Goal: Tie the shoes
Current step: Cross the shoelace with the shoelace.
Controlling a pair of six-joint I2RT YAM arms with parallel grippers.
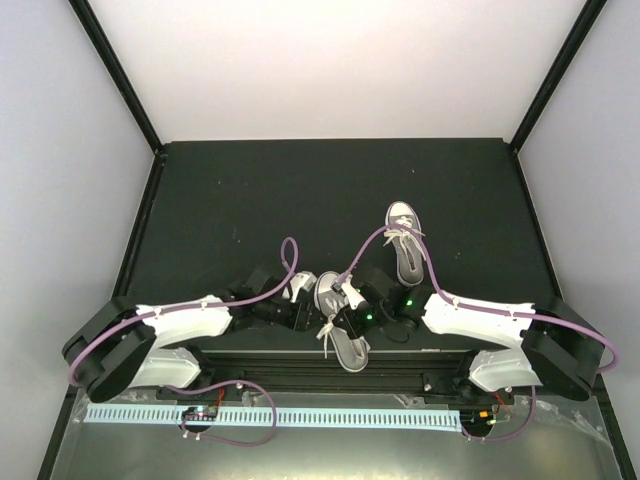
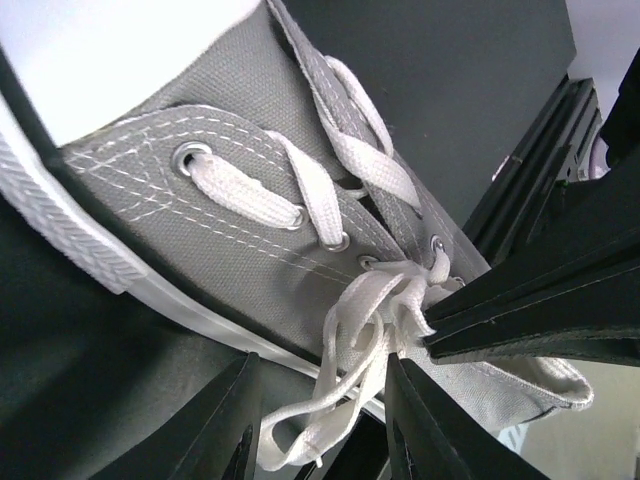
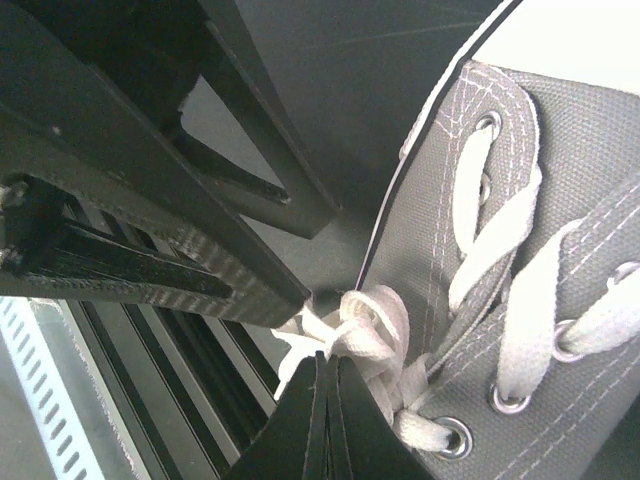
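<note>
White walls enclose a black worktop [image 1: 250,200], seen from above, with two robot arms reaching in from the near edge and meeting at the middle. One grey canvas shoe [image 1: 345,335] with a white sole lies close to the near edge, right where the two arms meet. The second shoe [image 1: 405,250] sits farther back and a little to the right, its white toe cap pointing towards the far wall, apart from both claws. Purple cables [image 1: 290,250] loop over each arm, and a pale perforated strip [image 1: 300,415] runs along the front below the arm bases. In the left wrist view, the left claw [image 2: 322,378] is spread, its two black fingers standing apart on either side of loose white lace ends that hang between them without being gripped. The white laces [image 2: 375,310] criss-cross through metal eyelets [image 2: 190,158] on the grey upper and bunch into a tangle at the top of the lacing. In the right wrist view, the right claw [image 3: 322,365] is pressed together, pinching that bunch of laces just beside the top eyelets.
</note>
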